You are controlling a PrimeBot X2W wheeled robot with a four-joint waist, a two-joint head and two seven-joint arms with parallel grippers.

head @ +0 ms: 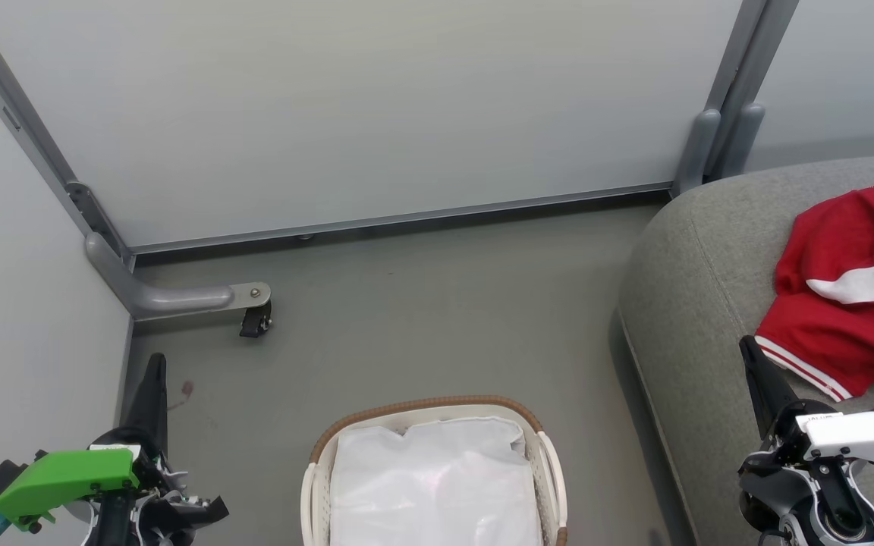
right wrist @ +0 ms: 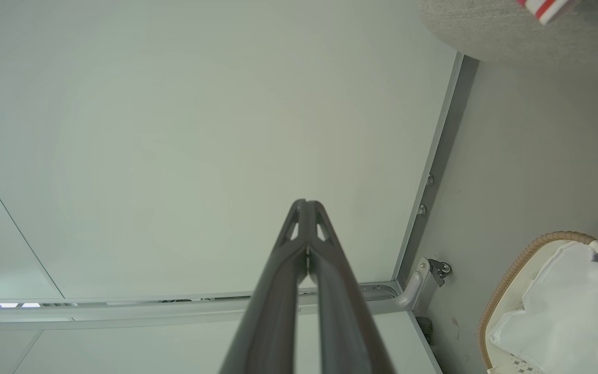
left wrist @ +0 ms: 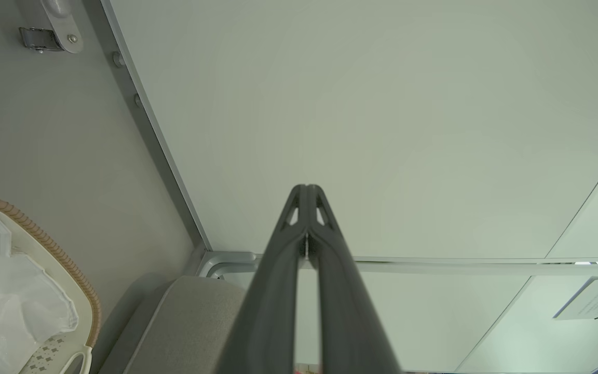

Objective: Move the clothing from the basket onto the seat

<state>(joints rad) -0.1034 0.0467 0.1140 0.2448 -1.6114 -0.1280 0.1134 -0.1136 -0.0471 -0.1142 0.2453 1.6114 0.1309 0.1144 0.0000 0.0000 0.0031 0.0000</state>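
Overhead, the red clothing (head: 839, 303) lies on the grey seat (head: 695, 303) at the right, while the basket (head: 437, 403), near and central, shows its white lining sheet (head: 437, 485). The left gripper (head: 155, 365) and right gripper (head: 748, 350) flank it. Along the left wrist, the fingers (left wrist: 299, 218) press together, holding nothing. Along the right wrist, the fingers are likewise closed and empty, and a striped hem rests on the seat.

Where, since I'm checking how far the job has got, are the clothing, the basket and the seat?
clothing (head: 831, 334), head view, red fabric below its white band.
basket (head: 429, 400), head view, top of its brown woven rim.
seat (head: 695, 303), head view, bare grey cushion left of the clothing.
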